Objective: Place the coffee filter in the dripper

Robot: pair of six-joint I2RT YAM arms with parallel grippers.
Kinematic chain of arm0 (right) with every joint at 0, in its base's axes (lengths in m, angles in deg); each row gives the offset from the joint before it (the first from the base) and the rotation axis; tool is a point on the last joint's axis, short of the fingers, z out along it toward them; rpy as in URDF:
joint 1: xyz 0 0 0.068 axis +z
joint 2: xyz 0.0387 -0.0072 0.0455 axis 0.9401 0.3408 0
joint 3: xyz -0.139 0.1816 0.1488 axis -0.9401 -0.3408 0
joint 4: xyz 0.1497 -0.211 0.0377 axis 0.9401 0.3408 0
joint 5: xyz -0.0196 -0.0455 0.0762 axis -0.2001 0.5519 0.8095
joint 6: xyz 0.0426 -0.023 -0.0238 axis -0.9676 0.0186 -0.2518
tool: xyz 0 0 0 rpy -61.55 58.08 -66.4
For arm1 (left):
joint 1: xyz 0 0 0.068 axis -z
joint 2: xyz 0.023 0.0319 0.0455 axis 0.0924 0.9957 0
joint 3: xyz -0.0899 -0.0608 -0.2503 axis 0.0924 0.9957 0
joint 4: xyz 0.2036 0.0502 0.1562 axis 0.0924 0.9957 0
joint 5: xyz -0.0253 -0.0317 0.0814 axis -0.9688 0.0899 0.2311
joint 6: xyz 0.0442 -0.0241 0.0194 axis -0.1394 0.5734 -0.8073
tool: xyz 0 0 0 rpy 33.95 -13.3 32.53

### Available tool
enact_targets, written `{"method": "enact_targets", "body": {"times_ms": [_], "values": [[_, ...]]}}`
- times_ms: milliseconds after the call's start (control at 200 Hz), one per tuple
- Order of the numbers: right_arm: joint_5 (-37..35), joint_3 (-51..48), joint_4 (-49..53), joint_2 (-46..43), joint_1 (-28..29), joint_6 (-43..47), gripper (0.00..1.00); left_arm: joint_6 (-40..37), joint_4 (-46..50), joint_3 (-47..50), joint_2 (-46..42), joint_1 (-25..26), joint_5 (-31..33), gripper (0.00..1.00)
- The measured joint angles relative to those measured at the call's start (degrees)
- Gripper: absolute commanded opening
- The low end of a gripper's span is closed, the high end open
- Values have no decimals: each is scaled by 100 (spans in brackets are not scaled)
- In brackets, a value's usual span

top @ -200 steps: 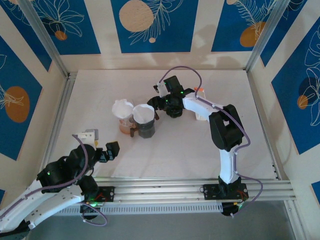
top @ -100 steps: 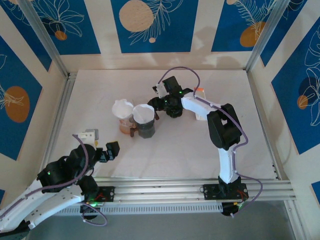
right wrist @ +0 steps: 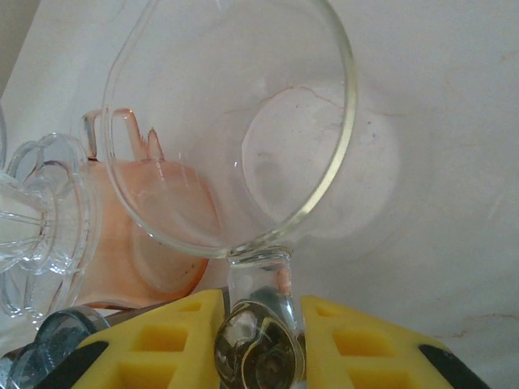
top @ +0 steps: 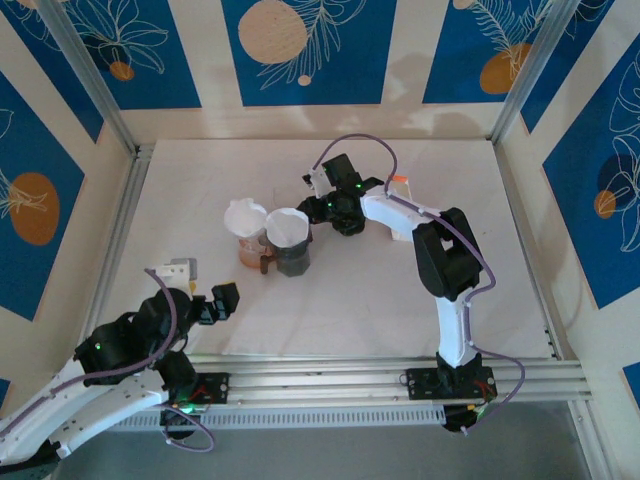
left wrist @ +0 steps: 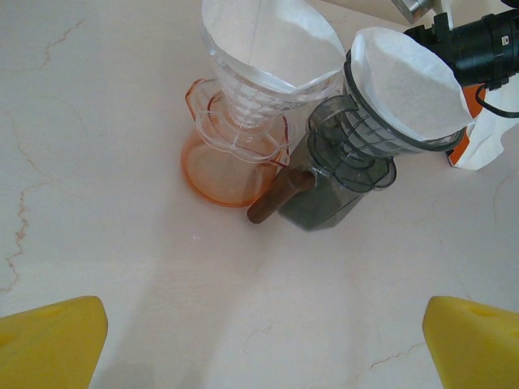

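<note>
Right gripper [right wrist: 259, 328]: closing on the handle of a glass pot [right wrist: 243, 121], which is upright (the pale surface [top: 350, 300] shows through its bottom).
Orange-based dripper [left wrist: 231, 154]: just beside the glass pot, left of the surface's centre.
Coffee filter [left wrist: 268, 36]: white, seated in the orange-based dripper.
Grey dripper [left wrist: 340, 174]: touching the orange-based one, with a second filter [left wrist: 409, 81] inside.
Left gripper [left wrist: 263, 344]: wide apart, holding nothing, near the surface's near-left corner.
</note>
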Motion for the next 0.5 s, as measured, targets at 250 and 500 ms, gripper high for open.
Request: {"method": "enact_targets", "body": {"times_ms": [250, 500], "values": [[-457, -227, 85, -356, -2, 17, 19, 0, 0, 0, -2, 0, -2, 100], [-855, -649, 326, -986, 0, 11, 16, -4, -4, -2, -2, 0, -2, 100]]}}
